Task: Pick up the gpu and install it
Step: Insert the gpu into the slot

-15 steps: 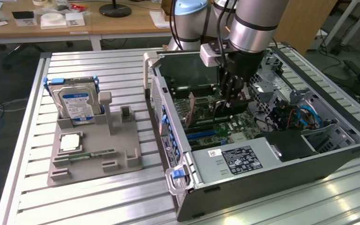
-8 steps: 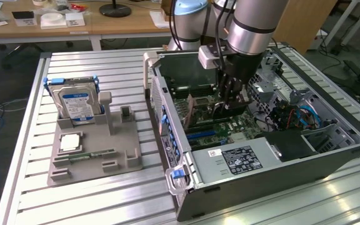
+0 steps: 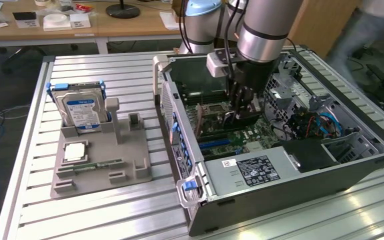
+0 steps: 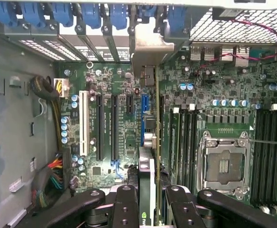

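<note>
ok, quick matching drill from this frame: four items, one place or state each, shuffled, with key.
Items:
1. gpu
2. hard drive
3. memory stick
4. CPU socket

Places/states:
A. upright in the grey holder on the table
B. bare, on the motherboard inside the case
C. held edge-on in the pincer above the slots
D. flat in the holder's front groove

Pairs: 1-C, 2-A, 3-D, 4-B

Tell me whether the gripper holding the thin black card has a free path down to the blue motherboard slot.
Probably yes. The gripper holds the thin black gpu card edge-on above the blue slot; its silver bracket stands among the blue rear clips, and nothing visibly lies between them.
</note>
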{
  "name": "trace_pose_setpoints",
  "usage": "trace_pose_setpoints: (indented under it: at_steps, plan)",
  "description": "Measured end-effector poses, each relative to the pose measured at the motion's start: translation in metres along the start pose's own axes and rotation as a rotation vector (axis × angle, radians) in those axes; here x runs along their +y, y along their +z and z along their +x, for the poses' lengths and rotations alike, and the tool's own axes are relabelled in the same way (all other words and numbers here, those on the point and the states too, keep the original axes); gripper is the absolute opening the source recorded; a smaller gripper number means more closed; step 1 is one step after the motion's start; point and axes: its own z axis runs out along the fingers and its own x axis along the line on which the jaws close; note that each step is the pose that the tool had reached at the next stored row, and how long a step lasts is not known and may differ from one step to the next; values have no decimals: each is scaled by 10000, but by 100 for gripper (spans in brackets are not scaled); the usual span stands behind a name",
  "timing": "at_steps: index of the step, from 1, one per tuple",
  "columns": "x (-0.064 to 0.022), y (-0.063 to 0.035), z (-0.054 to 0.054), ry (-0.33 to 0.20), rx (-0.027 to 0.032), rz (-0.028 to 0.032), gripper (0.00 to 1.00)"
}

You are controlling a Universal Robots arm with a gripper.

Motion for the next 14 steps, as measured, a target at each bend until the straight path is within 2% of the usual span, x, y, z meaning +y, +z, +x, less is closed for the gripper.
trace_pose_setpoints:
  at_steps: [14]
  plan:
    - [82, 71, 3, -1, 1, 0, 27]
